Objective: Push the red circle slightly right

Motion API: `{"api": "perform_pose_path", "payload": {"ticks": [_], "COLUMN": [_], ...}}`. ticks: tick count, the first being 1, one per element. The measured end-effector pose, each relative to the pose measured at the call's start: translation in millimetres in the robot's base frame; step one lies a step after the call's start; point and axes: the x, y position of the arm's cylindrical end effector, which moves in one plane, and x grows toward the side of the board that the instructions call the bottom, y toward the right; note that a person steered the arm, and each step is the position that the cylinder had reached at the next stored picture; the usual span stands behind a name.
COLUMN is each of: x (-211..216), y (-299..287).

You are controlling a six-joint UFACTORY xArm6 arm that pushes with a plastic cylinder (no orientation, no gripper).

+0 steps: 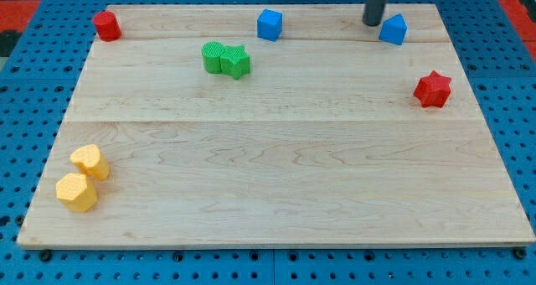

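The red circle (pixel 106 25) sits at the top left corner of the wooden board (pixel 276 168). My tip (pixel 372 23) is far off at the view's top right, just left of a blue block (pixel 393 29) and close beside it. The rod rises out of the top of the view. The tip is a long way to the right of the red circle.
A blue cube (pixel 270 24) sits at top centre. A green round block (pixel 214 57) and a green star (pixel 237 62) touch each other. A red star (pixel 433 89) sits at right. Two yellow blocks (pixel 90 162) (pixel 77 193) sit at bottom left.
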Motion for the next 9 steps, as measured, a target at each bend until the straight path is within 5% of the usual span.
{"api": "perform_pose_path", "payload": {"ticks": [2, 5, 6, 7, 8, 9], "x": [-6.0, -43.1, -26.7, 59.6, 72.4, 66.7], "y": [-137.7, -231.0, -304.2, -306.9, -411.5, -453.0]}}
